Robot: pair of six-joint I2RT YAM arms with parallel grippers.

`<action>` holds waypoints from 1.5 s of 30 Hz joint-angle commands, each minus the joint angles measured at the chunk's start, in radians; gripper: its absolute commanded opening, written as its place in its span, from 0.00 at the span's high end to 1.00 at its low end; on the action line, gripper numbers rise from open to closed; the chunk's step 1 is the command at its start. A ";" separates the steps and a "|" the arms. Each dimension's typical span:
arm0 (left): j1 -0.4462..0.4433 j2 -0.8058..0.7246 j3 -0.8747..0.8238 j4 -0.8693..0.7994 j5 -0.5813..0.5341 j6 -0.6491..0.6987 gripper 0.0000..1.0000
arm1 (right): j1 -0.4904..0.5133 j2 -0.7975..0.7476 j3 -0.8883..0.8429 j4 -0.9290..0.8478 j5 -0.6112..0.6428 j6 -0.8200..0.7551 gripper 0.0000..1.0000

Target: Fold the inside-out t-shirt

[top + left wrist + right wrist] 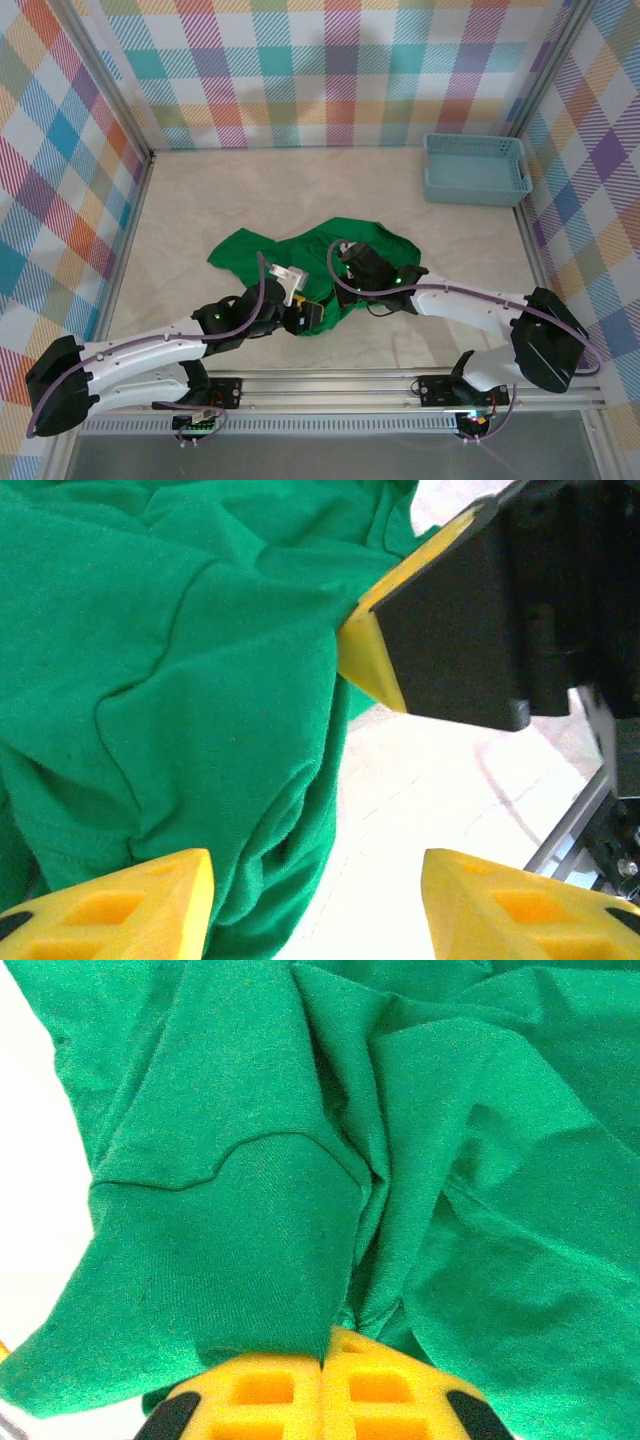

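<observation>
So the green t-shirt (300, 255) is crumpled mid-frame on the table (220, 190), slightly toward the bottom. The right gripper (325, 1365) is clamped on a bunched fold at its lower edge. Just beside it, the left gripper (315, 880) has its jaws apart, holding nothing. There's a light blue basket (475, 170) at the upper right.

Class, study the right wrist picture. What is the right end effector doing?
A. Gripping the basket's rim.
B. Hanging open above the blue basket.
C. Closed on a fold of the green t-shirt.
C: the right end effector has its jaws pressed together, with a fold of the t-shirt pinched between them.
</observation>
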 commanded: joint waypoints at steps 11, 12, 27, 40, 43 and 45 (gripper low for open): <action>0.042 0.165 0.105 -0.058 -0.153 -0.026 0.92 | 0.030 -0.058 -0.059 0.102 -0.044 -0.160 1.00; 0.055 0.157 0.095 -0.052 -0.143 -0.034 0.96 | 0.029 -0.074 -0.084 0.118 -0.040 -0.184 1.00; 0.187 -0.019 -0.058 0.241 0.241 -0.160 1.00 | -0.004 -0.129 -0.183 0.151 0.158 -0.312 0.89; 0.224 -0.078 -0.062 0.233 0.266 -0.185 1.00 | 0.008 -0.260 -0.220 0.147 0.107 -0.261 0.78; 0.223 -0.071 -0.062 0.248 0.269 -0.188 1.00 | 0.031 -0.335 -0.226 0.146 0.076 -0.291 0.71; 0.223 -0.069 -0.061 0.253 0.274 -0.186 1.00 | 0.035 -0.362 -0.219 0.156 0.011 -0.306 0.68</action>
